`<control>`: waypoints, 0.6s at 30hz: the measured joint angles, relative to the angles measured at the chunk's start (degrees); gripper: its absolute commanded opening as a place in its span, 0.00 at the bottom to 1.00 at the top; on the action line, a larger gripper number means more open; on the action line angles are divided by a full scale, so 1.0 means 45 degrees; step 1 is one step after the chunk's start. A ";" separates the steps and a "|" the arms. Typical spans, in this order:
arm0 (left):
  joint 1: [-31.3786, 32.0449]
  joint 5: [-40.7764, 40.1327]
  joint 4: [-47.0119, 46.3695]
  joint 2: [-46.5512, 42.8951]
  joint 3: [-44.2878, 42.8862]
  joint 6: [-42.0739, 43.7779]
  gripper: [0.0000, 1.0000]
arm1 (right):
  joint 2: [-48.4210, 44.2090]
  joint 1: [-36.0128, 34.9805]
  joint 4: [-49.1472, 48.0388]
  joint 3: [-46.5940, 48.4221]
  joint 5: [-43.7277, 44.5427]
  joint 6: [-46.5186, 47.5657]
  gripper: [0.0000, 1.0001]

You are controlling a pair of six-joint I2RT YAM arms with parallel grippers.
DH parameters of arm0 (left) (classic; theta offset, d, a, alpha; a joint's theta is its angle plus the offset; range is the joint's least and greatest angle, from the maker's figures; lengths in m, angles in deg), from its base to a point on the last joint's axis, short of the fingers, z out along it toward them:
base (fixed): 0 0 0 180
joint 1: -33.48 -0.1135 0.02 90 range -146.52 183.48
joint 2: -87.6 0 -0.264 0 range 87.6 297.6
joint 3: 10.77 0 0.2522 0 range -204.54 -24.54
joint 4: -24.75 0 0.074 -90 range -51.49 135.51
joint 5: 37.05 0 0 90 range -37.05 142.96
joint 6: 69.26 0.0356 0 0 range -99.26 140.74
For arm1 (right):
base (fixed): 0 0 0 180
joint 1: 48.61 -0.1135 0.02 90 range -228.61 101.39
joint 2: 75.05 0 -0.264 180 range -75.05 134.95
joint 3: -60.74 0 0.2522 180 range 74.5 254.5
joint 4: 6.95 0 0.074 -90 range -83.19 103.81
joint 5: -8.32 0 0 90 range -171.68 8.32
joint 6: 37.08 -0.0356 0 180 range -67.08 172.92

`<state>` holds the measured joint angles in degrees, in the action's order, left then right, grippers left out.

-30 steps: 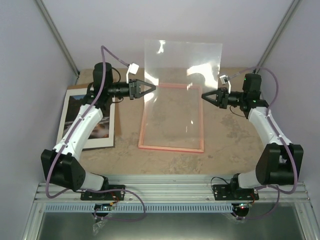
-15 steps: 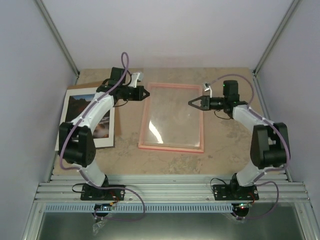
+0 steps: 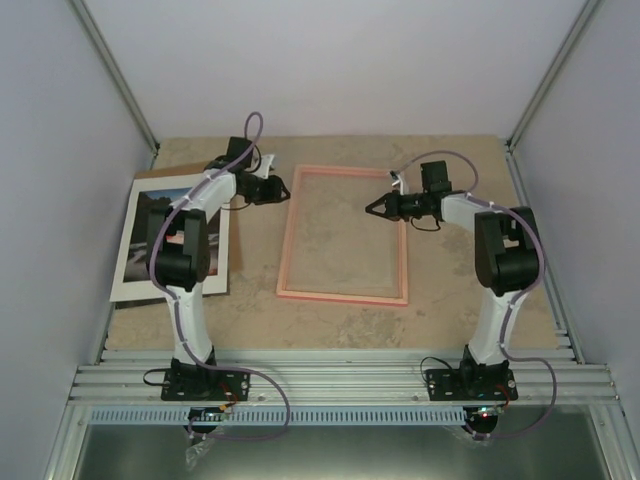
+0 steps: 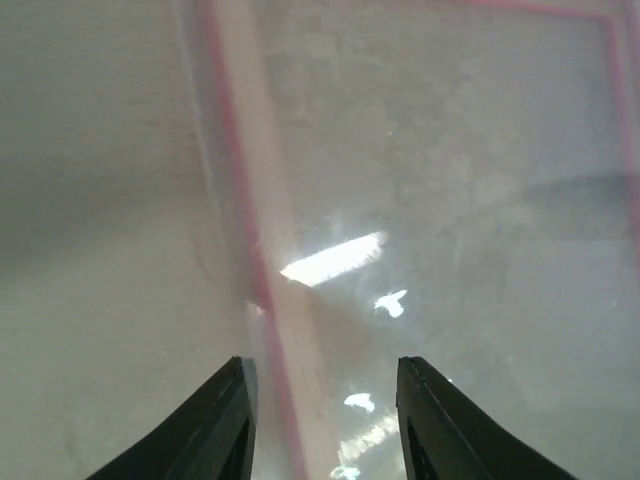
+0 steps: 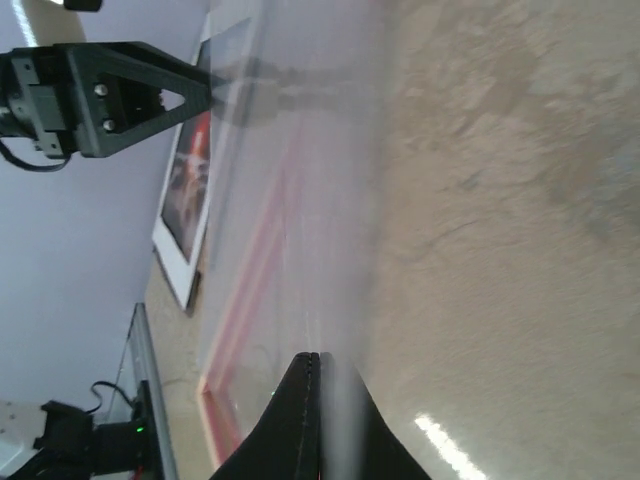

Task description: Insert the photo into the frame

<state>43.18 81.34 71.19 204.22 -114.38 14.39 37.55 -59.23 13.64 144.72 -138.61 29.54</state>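
Observation:
The pink frame [image 3: 342, 295] lies flat at the table's middle. A clear sheet [image 3: 340, 230] lies low over its opening. The photo [image 3: 143, 225] lies face up at the left, partly under my left arm. My left gripper [image 3: 288, 186] is open at the frame's upper left rail; in the left wrist view its fingers [image 4: 320, 365] straddle the pink rail [image 4: 240, 200] and the sheet's edge [image 4: 450, 200]. My right gripper [image 3: 370, 208] is at the frame's right side, shut on the sheet's edge [image 5: 315, 358]. The right wrist view also shows the photo [image 5: 190, 180] and the left gripper [image 5: 200, 90].
A brown backing board [image 3: 160, 176] lies under the photo, its far edge showing. Grey walls close in the table at the left, right and back. A metal rail [image 3: 330, 365] with the arm bases runs along the near edge.
The clear sheet, held upright above the frame a second ago, has come down low over it. Both grippers have dropped low to the frame's sides, and the left one has opened.

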 measured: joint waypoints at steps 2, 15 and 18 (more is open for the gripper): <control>-0.0238 -0.0049 -0.0053 0.0423 -0.0262 -0.0063 0.48 | 0.0651 0.0005 0.0296 0.0549 0.0257 0.0214 0.01; -0.1302 0.1248 -0.0792 0.1214 0.0466 -0.0860 0.48 | 0.2161 0.0019 0.2667 0.1457 0.0845 0.1341 0.01; -0.1292 0.1666 -0.0928 0.1214 0.0733 -0.0860 0.54 | 0.2103 0.0058 0.2987 0.1438 0.0933 0.1520 0.01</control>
<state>37.36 88.83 67.02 209.68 -111.08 10.52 47.01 -58.96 27.08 151.19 -134.41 36.38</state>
